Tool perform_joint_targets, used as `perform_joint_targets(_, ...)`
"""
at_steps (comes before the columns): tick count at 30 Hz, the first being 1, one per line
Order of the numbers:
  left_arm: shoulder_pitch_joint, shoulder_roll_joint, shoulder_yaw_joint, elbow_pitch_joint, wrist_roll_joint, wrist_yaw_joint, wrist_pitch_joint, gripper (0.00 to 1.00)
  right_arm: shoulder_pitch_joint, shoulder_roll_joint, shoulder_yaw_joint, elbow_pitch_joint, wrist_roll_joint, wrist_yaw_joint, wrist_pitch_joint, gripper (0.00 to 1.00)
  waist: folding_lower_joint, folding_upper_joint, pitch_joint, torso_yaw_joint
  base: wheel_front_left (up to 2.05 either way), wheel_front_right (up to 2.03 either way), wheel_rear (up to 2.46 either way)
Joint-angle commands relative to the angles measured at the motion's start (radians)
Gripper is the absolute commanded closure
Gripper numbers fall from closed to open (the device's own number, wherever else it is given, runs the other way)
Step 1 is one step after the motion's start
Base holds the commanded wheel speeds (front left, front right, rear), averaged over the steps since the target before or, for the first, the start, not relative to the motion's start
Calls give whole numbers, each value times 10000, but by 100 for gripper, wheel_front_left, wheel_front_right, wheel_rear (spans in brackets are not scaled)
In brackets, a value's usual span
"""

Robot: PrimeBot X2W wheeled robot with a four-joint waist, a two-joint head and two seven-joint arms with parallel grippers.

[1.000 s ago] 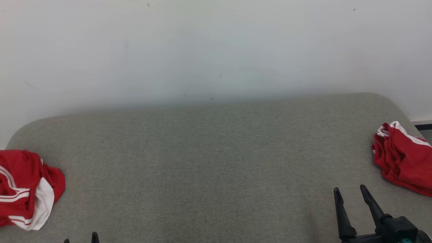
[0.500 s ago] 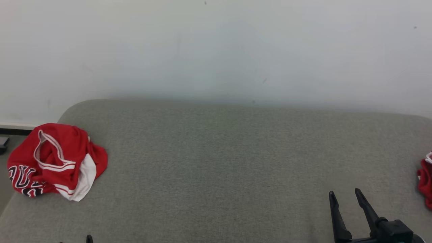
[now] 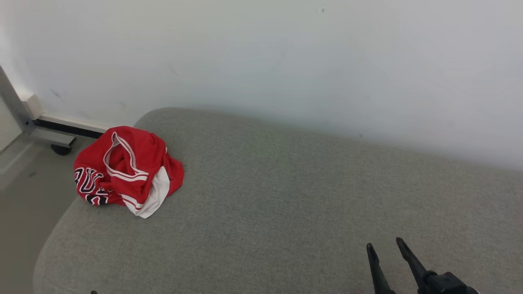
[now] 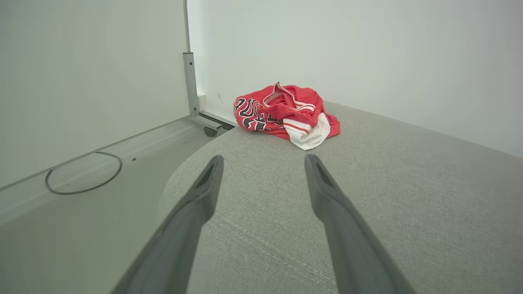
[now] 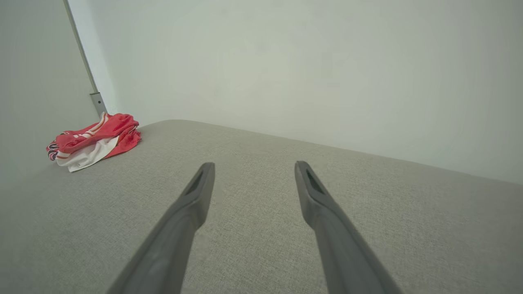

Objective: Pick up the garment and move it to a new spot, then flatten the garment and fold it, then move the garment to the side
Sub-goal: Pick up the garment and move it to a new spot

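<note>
"Red cloth on the left: what am I looking at?"

"Head view: the garment [image 3: 128, 171], a crumpled red heap with white striped trim and one white panel turned outward. It lies on the grey cushion [image 3: 286, 204] at its far left corner, reaching the left edge."

"Any writing?"

"Black letters edged in white cross the lower left folds. My left wrist view shows more of them, but creases break the word and I cannot read it. That view also gives me a grey post [image 4: 190, 81], a castor [image 4: 209, 131] and a cable [image 4: 83, 173] looped on the floor. Right wrist view: the heap side-on, well off to the left."

"Grippers?"

"Left gripper [image 4: 263, 159]: fingers spread and empty, at the cushion's left edge, apart from the garment. Right gripper [image 5: 254, 164]: fingers likewise spread and empty, above bare cushion."
</note>
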Motion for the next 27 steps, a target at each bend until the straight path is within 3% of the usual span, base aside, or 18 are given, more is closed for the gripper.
perform_joint_targets(1,114,-12,72,-38,51,-35,-34,0,-41,28,57,31,53,-29,-40,0,0,0,-20,294,0,0,0)
perform_joint_targets(15,67,-14,467,-138,58,-43,-34,0,-121,98,709,281,238,-30,-40,0,0,0,57,568,0,0,0)
perform_joint_targets(27,-40,-11,18,-180,-142,285,-34,0,-104,-13,666,199,295,-30,-40,0,0,0,144,453,0,0,0)
